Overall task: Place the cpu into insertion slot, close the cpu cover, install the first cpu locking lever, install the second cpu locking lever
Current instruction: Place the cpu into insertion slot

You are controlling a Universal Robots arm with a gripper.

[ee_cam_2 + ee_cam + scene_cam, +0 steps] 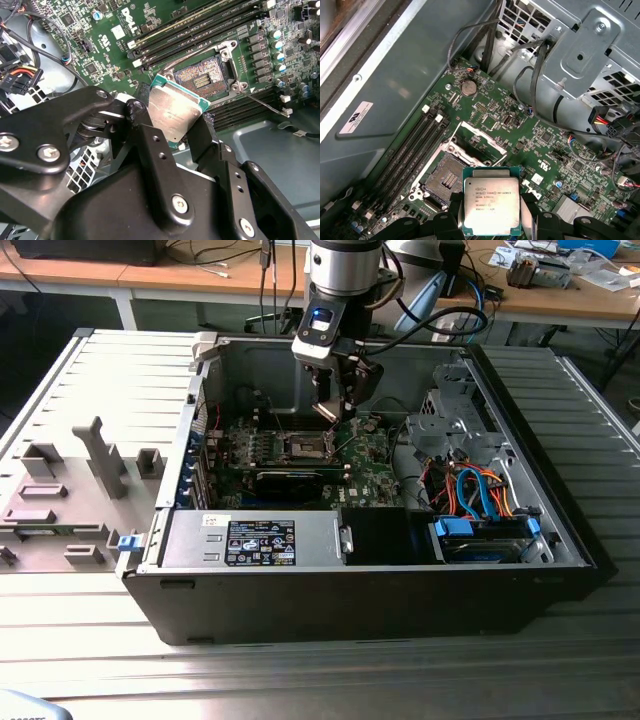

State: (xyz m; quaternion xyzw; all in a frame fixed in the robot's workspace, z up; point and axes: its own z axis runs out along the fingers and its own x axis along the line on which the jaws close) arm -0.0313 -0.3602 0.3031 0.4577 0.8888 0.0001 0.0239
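Inside open case [300, 605], above motherboard [555, 150], note pincer [172, 131] closed on opposite edges of cpu [491, 204] near insertion slot [445, 181]; treat as light, rigid, fragile.

An open computer case [300, 605] on a slatted table [300, 680] holds orange and blue cables [478, 495].
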